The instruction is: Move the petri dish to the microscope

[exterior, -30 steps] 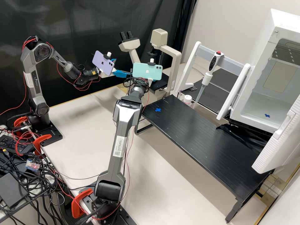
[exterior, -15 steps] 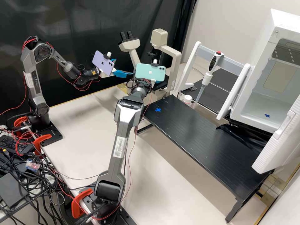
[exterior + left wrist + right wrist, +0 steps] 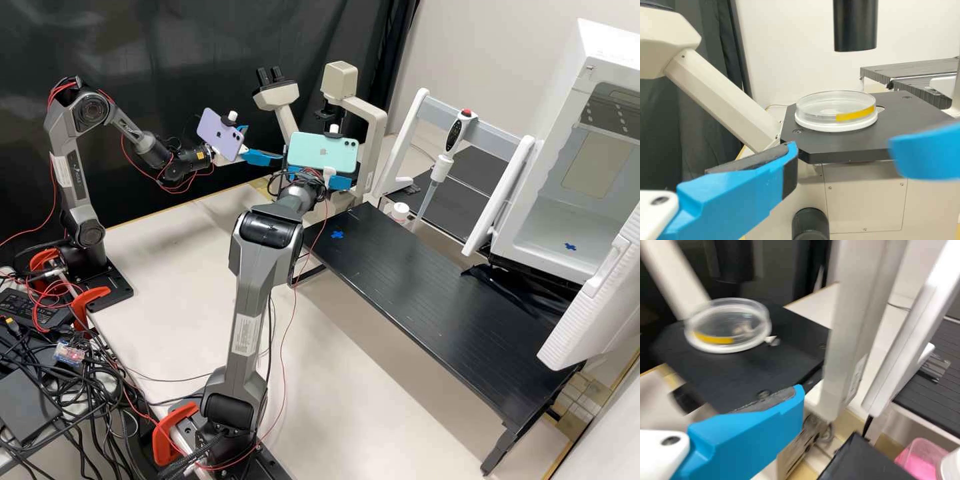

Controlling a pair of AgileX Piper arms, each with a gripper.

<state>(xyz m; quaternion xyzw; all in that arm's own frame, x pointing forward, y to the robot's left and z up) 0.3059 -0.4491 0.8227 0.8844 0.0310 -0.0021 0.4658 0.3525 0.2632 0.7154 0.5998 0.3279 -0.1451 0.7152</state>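
in the right wrist view the petri dish [image 3: 725,326] is blurred and a pink tub [image 3: 921,464] cut off.

Blk bench [image 3: 413,287] w/ blue X [image 3: 337,235] nr one end, on wht tabletop [image 3: 180,287]

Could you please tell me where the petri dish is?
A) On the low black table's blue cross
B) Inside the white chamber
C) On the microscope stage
C: the petri dish, marked with a yellow strip, rests on the microscope's black stage.

Bright light leaves soft shadows on the pale tabletop [image 3: 160,320] — and faint sheen on the black curtain [image 3: 153,60].
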